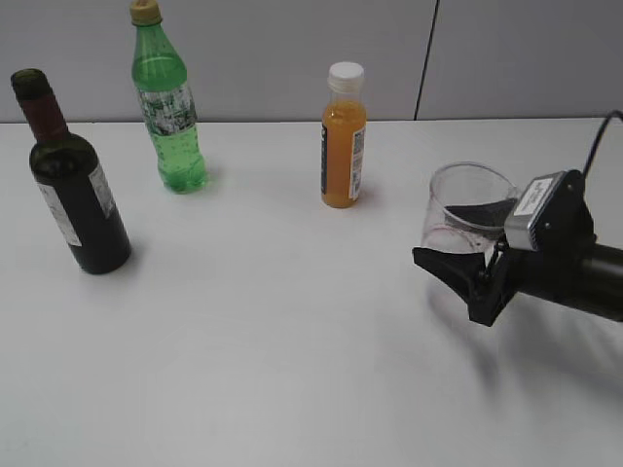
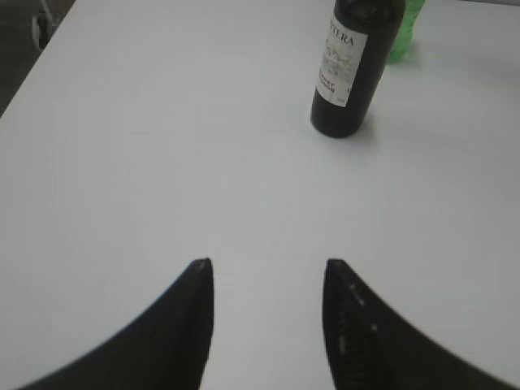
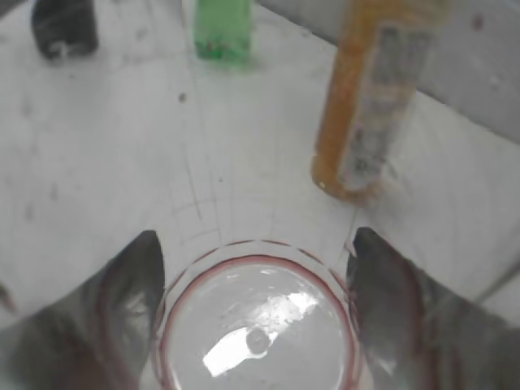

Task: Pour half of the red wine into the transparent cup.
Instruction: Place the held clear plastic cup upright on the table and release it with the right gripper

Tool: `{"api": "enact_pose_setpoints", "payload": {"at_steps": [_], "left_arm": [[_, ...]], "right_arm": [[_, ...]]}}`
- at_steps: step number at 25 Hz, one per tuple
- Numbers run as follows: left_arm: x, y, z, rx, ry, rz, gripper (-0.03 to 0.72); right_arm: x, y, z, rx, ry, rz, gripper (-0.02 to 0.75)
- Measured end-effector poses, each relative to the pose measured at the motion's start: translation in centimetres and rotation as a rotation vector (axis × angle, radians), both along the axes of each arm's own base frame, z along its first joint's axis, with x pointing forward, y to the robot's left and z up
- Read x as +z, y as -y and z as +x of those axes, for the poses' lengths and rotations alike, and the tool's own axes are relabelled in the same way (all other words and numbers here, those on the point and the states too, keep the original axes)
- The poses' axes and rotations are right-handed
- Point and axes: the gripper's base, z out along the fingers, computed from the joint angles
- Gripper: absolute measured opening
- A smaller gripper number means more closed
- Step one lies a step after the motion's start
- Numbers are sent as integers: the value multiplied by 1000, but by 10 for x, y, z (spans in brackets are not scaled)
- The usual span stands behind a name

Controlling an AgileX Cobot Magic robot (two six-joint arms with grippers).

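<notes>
The red wine is in a dark glass bottle with a white label and an open, foil-wrapped neck. It stands upright at the far left of the table. In the left wrist view the bottle is ahead and to the right of my left gripper, which hangs open over bare table. The left gripper does not show in the exterior view. At the right, the transparent cup sits tilted between the fingers of my right gripper. The right wrist view looks through the cup, with my right gripper shut on its sides. I see no liquid in it, only a pinkish ring at the base.
A green soda bottle stands at the back left, just behind the wine bottle. A small orange juice bottle stands at the back centre, left of the cup. The white table ends at a grey wall behind.
</notes>
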Motion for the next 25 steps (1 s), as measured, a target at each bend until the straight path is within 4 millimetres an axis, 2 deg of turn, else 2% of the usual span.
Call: {"api": "enact_pose_setpoints", "payload": {"at_steps": [5,10,20,25], "left_arm": [[0,0,0,0,0,0,332],[0,0,0,0,0,0,332],[0,0,0,0,0,0,332],[0,0,0,0,0,0,332]], "right_arm": [[17,-18,22,207,-8,55,517],[26,-47,35,361,-16,54,517],[-8,-116,67,585,-50,2,517],[-27,-140,79,634,-80,6,517]]}}
